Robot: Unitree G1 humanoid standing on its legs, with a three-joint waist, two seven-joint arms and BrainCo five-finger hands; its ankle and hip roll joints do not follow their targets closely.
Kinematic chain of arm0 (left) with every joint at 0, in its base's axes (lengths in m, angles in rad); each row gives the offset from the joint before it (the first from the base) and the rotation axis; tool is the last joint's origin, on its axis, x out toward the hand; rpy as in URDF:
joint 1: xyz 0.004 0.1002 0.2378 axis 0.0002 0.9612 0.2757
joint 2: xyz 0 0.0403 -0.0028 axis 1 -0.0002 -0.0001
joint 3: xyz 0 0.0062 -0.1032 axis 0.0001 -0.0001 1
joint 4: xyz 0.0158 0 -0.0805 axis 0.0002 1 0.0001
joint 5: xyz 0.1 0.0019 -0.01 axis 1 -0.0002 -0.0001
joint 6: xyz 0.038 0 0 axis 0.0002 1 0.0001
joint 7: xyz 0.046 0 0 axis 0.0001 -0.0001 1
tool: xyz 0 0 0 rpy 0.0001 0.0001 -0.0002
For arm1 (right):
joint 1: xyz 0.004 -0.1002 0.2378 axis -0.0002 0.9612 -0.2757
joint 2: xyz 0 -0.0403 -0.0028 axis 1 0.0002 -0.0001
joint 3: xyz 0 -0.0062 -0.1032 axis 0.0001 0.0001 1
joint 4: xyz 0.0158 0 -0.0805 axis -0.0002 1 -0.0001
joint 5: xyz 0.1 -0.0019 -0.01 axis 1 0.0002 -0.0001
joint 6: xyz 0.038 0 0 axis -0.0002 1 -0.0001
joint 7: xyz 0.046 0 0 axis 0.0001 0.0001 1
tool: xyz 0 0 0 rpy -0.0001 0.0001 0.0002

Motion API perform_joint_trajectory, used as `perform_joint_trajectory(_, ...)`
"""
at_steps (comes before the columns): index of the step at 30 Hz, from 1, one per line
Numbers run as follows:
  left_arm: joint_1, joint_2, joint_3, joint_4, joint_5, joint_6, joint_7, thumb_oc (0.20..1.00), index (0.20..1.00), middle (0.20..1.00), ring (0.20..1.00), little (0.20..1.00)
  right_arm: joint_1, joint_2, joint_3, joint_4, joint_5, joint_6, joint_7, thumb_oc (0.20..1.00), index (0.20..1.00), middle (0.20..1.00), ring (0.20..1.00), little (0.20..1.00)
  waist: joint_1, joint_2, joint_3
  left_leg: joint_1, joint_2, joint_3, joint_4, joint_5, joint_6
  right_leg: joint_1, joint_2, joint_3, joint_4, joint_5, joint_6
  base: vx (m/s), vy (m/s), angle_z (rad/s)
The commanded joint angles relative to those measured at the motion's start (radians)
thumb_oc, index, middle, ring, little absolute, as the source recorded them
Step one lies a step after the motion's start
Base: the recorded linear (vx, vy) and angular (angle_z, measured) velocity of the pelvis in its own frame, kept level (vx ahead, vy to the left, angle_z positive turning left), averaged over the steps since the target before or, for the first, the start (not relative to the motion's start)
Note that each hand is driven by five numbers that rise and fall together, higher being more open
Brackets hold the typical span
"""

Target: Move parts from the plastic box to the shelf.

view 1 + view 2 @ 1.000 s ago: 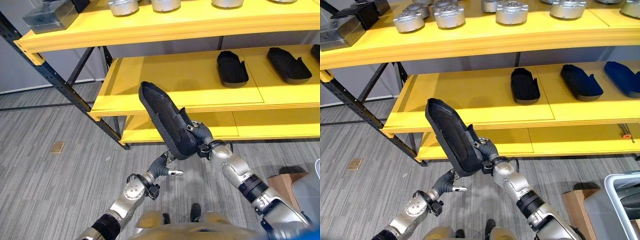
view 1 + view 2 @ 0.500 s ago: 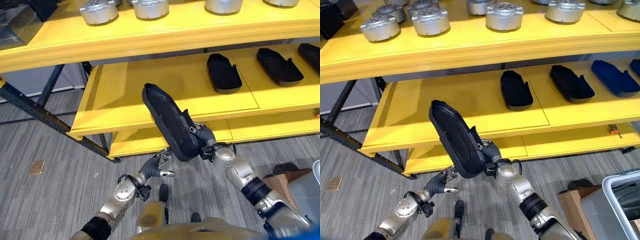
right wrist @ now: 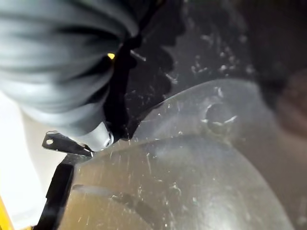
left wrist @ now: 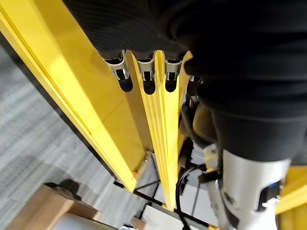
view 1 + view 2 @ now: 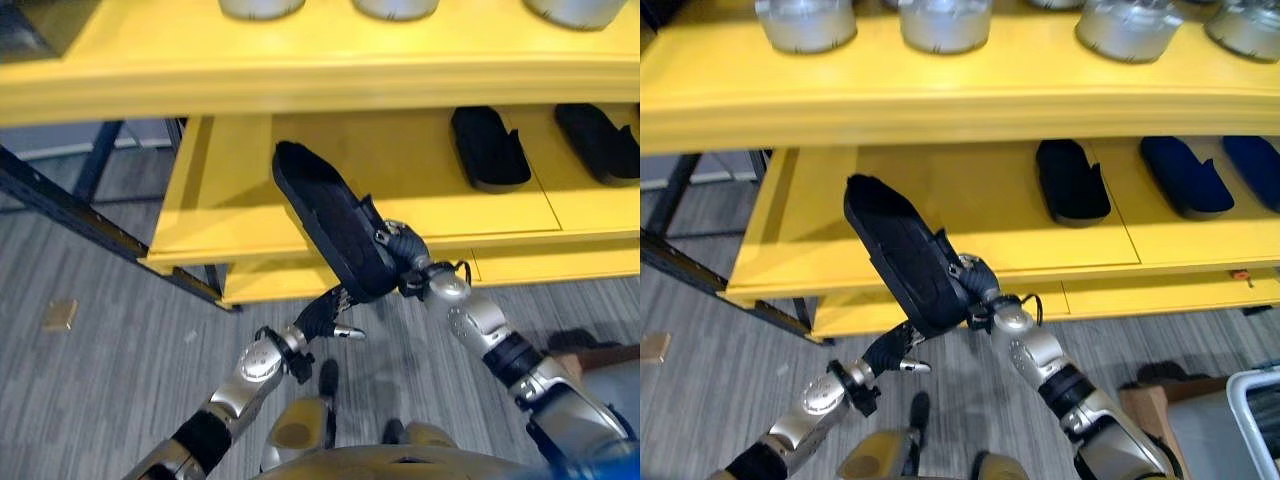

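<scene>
The yellow shelf point(image 5: 240, 190) stands just beyond both hands. The right hand point(image 5: 400, 262) curls round a long black part point(image 5: 330, 230), raised tilted. Below it, the left hand point(image 5: 325, 318) hangs relaxed, empty; its wrist view shows straight fingers point(image 4: 144, 72).

A workshop or parts store: a yellow-boarded storage shelf rack point(image 5: 940, 100) on dark steel uprights point(image 5: 90, 225) stands over grey carpet-tile floor point(image 5: 90, 380). Round silver metal housings point(image 5: 945, 20) line the 12 o'clock tier. Black moulded shoe-shaped parts point(image 5: 1072, 180) lie at 2 o'clock.
</scene>
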Motion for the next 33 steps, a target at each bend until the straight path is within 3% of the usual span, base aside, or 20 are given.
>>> perform_joint_trajectory(1, 0.07, -0.014, 0.007, -0.06, -0.035, -0.046, 0.006, 1.0, 1.0, 1.0, 1.0, 1.0, 0.027, 0.004, -0.047, -0.116, 0.049, -0.057, 0.021, 0.2, 0.2, 0.2, 0.2, 0.2, 0.004, 0.024, -0.052, 0.088, 0.064, 0.018, -0.081, 0.013, -0.022, -0.106, 0.022, -0.032, 0.029, 0.228, 0.002, -0.02, -0.16, 0.01)
perform_joint_trajectory(3, 0.048, -0.002, 0.014, -0.081, -0.037, -0.037, 0.036, 1.0, 1.0, 1.0, 1.0, 1.0, 0.012, 0.008, -0.057, -0.103, 0.049, -0.071, 0.041, 0.2, 0.2, 0.2, 0.2, 0.2, 0.001, 0.019, -0.035, 0.09, 0.079, 0.032, -0.082, 0.002, -0.029, -0.098, -0.035, -0.021, -0.129, 0.27, 0.027, -0.12, -0.331, 0.2)
perform_joint_trajectory(4, 0.01, 0.012, 0.003, -0.101, -0.032, -0.021, 0.084, 1.0, 1.0, 1.0, 1.0, 1.0, -0.016, 0.017, -0.052, -0.097, 0.057, -0.089, 0.036, 0.2, 0.2, 0.2, 0.2, 0.2, -0.013, 0.01, -0.016, 0.093, 0.087, 0.035, -0.091, -0.011, -0.027, -0.124, -0.082, 0.026, -0.248, 0.373, 0.051, -0.15, -0.327, 0.24)
perform_joint_trajectory(5, 0.01, 0.012, 0.003, -0.102, -0.032, -0.021, 0.084, 1.0, 1.0, 1.0, 1.0, 1.0, -0.017, 0.018, -0.052, -0.097, 0.057, -0.09, 0.036, 0.2, 0.2, 0.2, 0.2, 0.2, -0.011, 0.01, -0.015, 0.095, 0.088, 0.036, -0.092, -0.012, -0.027, -0.122, -0.082, 0.027, -0.25, 0.374, 0.051, -0.13, -0.322, 0.13)
perform_joint_trajectory(6, 0.0, 0.013, -0.004, -0.108, -0.026, -0.016, 0.105, 1.0, 1.0, 1.0, 1.0, 1.0, -0.026, 0.027, -0.049, -0.095, 0.055, -0.096, 0.034, 0.2, 0.2, 0.2, 0.2, 0.2, -0.014, 0.007, -0.007, 0.102, 0.093, 0.04, -0.096, -0.021, -0.025, -0.137, -0.103, 0.04, -0.267, 0.417, 0.06, -0.01, -0.224, 0.24)
perform_joint_trajectory(7, 0.002, 0.01, -0.007, -0.117, -0.025, -0.007, 0.138, 1.0, 1.0, 1.0, 1.0, 1.0, -0.045, 0.031, -0.048, -0.095, 0.061, -0.082, 0.049, 0.2, 0.2, 0.2, 0.2, 0.2, -0.014, 0.012, -0.01, 0.117, 0.118, 0.066, -0.117, -0.013, -0.037, -0.085, -0.101, 0.01, -0.343, 0.375, 0.071, 0.03, -0.317, 0.26)
perform_joint_trajectory(10, 0.018, -0.013, -0.022, -0.102, 0.0, -0.013, 0.189, 1.0, 1.0, 1.0, 1.0, 1.0, -0.077, 0.041, -0.036, -0.082, 0.054, -0.043, 0.043, 0.2, 0.2, 0.2, 0.2, 0.2, 0.0, 0.025, -0.027, 0.129, 0.138, 0.081, -0.122, 0.005, -0.058, -0.029, -0.108, -0.019, -0.385, 0.364, 0.066, 0.11, -0.218, -0.01)
perform_joint_trajectory(17, 0.065, -0.053, -0.024, -0.091, -0.016, -0.008, 0.163, 1.0, 1.0, 1.0, 1.0, 1.0, -0.081, 0.061, 0.003, -0.054, 0.033, -0.005, 0.028, 0.2, 0.2, 0.2, 0.2, 0.2, 0.011, 0.047, -0.061, 0.147, 0.152, 0.08, -0.109, 0.01, -0.088, 0.046, -0.117, -0.054, -0.406, 0.323, 0.044, 0.11, -0.061, -0.11)
perform_joint_trajectory(26, 0.082, -0.073, -0.045, -0.062, -0.009, -0.01, 0.177, 1.0, 1.0, 1.0, 1.0, 1.0, -0.052, 0.093, 0.023, -0.048, 0.03, -0.007, 0.001, 0.2, 0.2, 0.2, 0.2, 0.2, 0.0, 0.062, -0.07, 0.159, 0.147, 0.078, -0.078, -0.011, -0.085, 0.075, -0.116, -0.051, -0.375, 0.281, 0.028, 0.1, 0.019, -0.04)
perform_joint_trajectory(33, 0.056, -0.068, -0.057, -0.079, -0.026, -0.002, 0.184, 1.0, 1.0, 1.0, 1.0, 1.0, -0.139, 0.115, -0.015, -0.028, 0.032, 0.001, -0.069, 0.2, 0.2, 0.2, 0.2, 0.2, 0.015, 0.071, -0.033, 0.121, 0.128, 0.065, -0.039, -0.022, -0.075, 0.053, -0.119, -0.046, -0.344, 0.269, 0.023, 0.01, 0.035, 0.05)
